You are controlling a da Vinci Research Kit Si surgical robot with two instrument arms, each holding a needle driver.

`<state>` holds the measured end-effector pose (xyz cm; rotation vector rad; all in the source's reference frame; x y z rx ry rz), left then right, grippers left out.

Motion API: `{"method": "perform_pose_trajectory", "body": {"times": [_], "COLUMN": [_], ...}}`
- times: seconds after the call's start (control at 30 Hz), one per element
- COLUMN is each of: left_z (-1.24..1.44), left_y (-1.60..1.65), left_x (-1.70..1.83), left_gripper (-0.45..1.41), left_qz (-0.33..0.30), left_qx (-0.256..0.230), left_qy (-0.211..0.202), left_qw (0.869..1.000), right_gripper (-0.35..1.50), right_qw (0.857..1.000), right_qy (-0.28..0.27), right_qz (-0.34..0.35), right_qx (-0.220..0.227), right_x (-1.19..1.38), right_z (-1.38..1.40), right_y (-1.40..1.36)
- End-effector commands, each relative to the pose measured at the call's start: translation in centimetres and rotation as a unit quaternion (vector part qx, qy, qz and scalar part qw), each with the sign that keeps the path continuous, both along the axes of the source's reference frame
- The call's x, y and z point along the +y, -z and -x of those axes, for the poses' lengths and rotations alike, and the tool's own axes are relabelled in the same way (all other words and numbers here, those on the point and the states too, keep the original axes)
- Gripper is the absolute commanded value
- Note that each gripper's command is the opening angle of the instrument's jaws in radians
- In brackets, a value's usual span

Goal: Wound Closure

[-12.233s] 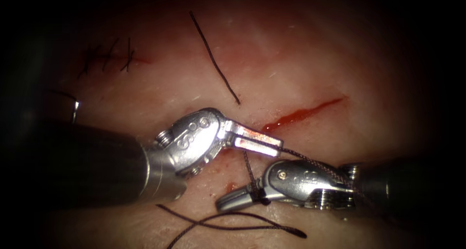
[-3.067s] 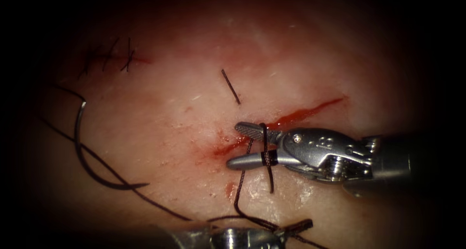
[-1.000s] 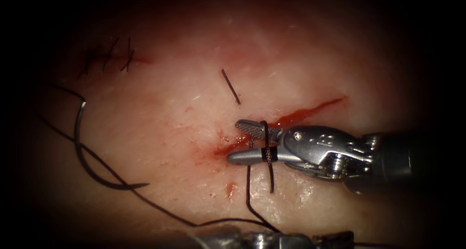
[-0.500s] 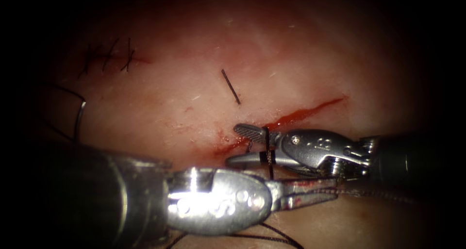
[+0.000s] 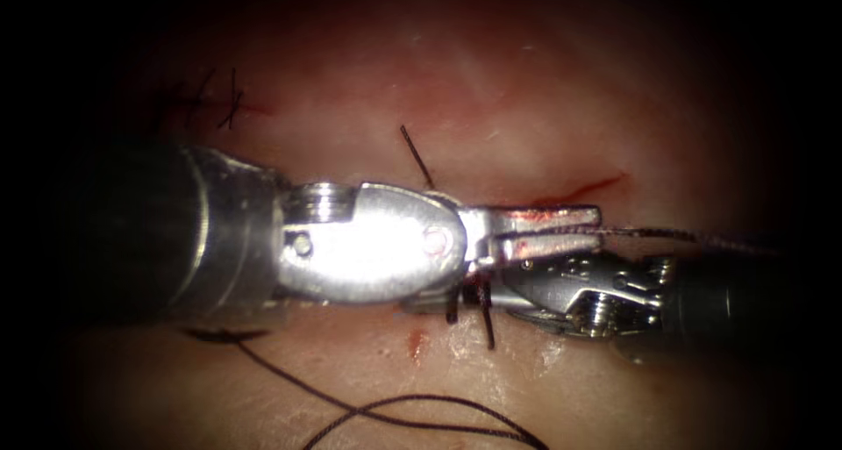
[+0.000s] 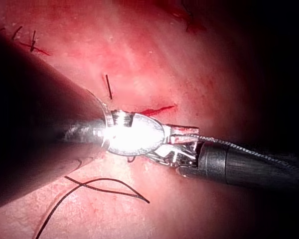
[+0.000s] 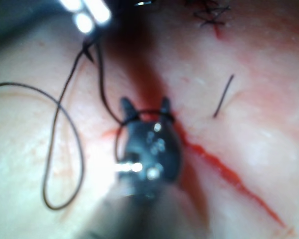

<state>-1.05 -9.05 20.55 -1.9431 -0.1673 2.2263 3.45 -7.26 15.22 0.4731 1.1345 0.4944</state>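
My left tool reaches across the cut from the left, jaws shut on the thread, which trails loosely to the right. It lies over my right tool, whose wrist shows just below. The right tool has open jaws with a thread loop wound around both and holds nothing. The curved needle is free on the tissue left of the cut; only its point peeks out beneath the left shaft. In the left wrist view the left jaws pinch the thread above the right shaft.
A short cut thread end sticks up from the tissue beside the cut. Finished stitches sit at the far left. Slack thread curls over the near tissue. A red fluid spot marks the tissue below the tools.
The left tool has come in from the near edge and moved up across the right tool, carrying the thread over it. The right tool has stayed, loop still around its open jaws.
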Motion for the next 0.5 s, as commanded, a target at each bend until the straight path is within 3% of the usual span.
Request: {"method": "perform_pose_trajectory", "body": {"times": [0.03, 0.5], "left_z": [0.03, -0.21], "left_y": [-0.11, -0.83], "left_x": [-0.04, 0.28], "left_gripper": [-0.45, -0.45], "left_qz": [0.001, 0.054], "left_qx": [-0.002, -0.038], "left_qy": [-0.001, -0.013], "left_qw": [1.0, 0.998], "right_gripper": [0.46, 0.46], "right_qw": [1.0, 0.999], "right_qy": [0.009, 0.032], "right_qz": [-0.003, -0.011], "right_qx": [0.004, 0.022], "right_x": [-0.14, -0.23], "right_z": [-0.08, -0.11], "right_y": [-0.06, -0.01]}}
